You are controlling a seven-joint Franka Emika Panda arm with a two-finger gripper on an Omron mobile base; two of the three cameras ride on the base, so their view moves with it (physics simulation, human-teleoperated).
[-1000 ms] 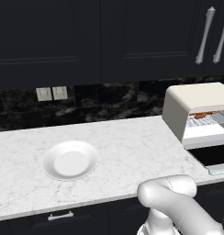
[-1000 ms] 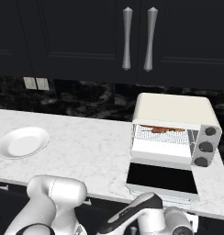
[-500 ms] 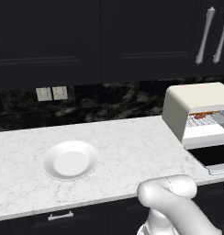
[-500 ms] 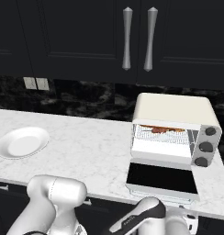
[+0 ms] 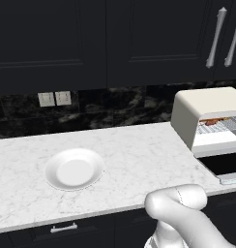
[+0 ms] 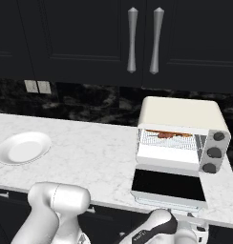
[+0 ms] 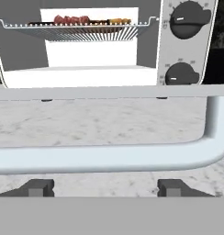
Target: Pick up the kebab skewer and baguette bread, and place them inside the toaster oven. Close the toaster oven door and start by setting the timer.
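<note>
The cream-white toaster oven [image 6: 180, 114] stands on the counter at the right. Its dark glass door [image 6: 168, 185] is folded down flat. On the wire rack [image 7: 77, 31] inside lies the kebab skewer [image 7: 70, 20], with red chunks and an orange tip. The baguette bread is hidden from me. In the hand view the door's pale handle bar [image 7: 100, 157] runs straight across, just above my gripper [image 7: 104, 188]. The gripper is open, its fingertips [image 7: 38, 187] set wide apart. Three dark knobs [image 7: 189, 18] sit on the oven's right panel.
A bare white plate [image 5: 74, 169] rests on the marble counter [image 5: 139, 155] left of the oven. Dark upper cabinets with silver handles [image 6: 132, 40] hang above. My arm [image 6: 154, 228] reaches below the counter's front edge, under the open door.
In the right base view my forearm has sunk lower beneath the door's front edge. Oven, skewer and plate have not moved.
</note>
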